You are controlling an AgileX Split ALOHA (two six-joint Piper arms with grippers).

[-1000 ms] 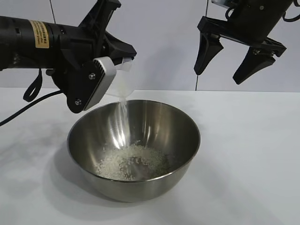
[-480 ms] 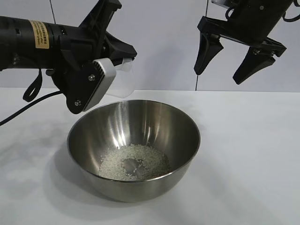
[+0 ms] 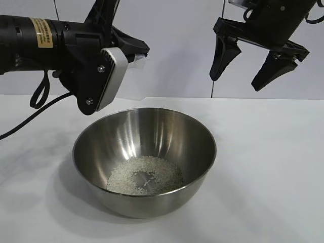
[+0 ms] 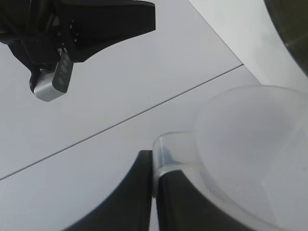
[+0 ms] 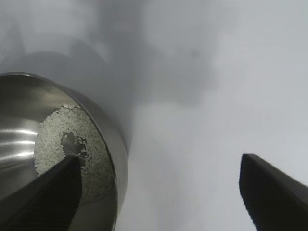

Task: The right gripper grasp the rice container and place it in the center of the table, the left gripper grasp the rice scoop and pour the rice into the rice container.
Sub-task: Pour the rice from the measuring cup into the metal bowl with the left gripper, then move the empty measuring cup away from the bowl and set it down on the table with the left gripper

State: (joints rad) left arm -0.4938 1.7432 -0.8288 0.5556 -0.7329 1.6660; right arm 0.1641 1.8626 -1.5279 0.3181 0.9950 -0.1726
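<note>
Exterior view: nearest to the camera stands the rice container (image 3: 144,162), a large shiny steel bowl, upright on the white bench (image 3: 268,167). It sits about in the middle of the bench surface that shows. Inside it, the rice (image 3: 144,175) lies as a loose flat ring of white grains on the bottom, with a small bare patch of steel in the middle of the ring.

Above the bowl's rear left rim hangs the left gripper (image 3: 135,56). Its arm comes in from the left side, nearly level, with a yellow label and a white block on it. The gripper is closed tight on the rice scoop (image 3: 132,83), the small translucent cup, which hangs over the bowl's rear rim and does not touch it. No grains fall from the cup. In the left wrist view the two black fingers (image 4: 144,197) pinch the little tab handle at the rim of the scoop (image 4: 250,159), and the cup looks clear inside.

Farther back and to the right, the right gripper (image 3: 252,63) hangs high over the bench, pointing down, well apart from the bowl. Its two pointed fingers stand wide open and hold nothing. In the right wrist view these fingers (image 5: 274,192) frame the bench, and the bowl (image 5: 113,144) with the rice (image 5: 72,144) shows beside one of them. Behind all is a plain light wall.
</note>
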